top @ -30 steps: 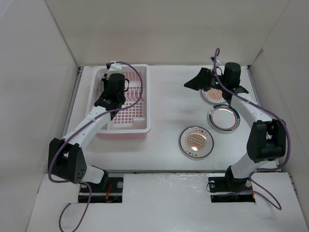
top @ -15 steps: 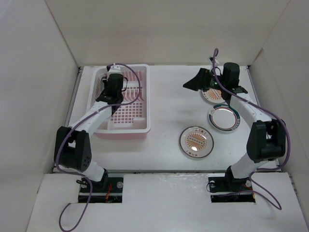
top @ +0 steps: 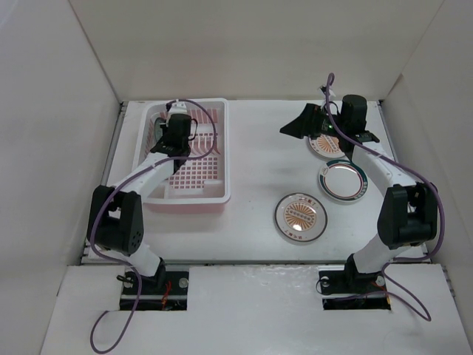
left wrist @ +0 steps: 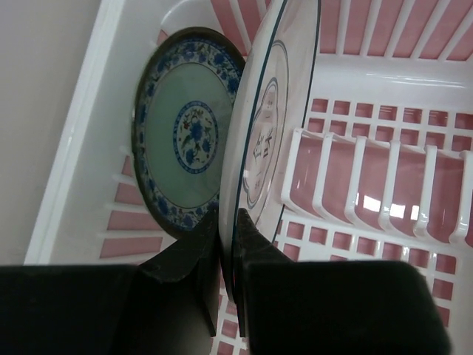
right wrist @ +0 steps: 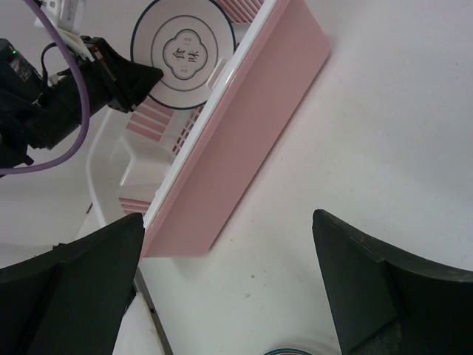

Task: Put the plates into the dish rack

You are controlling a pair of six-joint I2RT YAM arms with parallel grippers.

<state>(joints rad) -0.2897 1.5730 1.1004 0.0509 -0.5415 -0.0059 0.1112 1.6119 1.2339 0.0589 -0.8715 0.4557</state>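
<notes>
left pincer [left wrist: 227, 231], clenched on white plate [left wrist: 270, 129], had advanced farther into dish rack [left wrist: 392, 78]; wrist view revealed green plate [left wrist: 185, 137] behind it.

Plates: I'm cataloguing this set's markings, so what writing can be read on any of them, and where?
"食味": centre of the white plate, on edge in the dish rack, right wrist view; second character uncertain.
Small marks above and below it: too small to read.
Marks on the orange sunburst plate, top view: too small to read.
The blue-flowered plate: no writing visible.
</notes>
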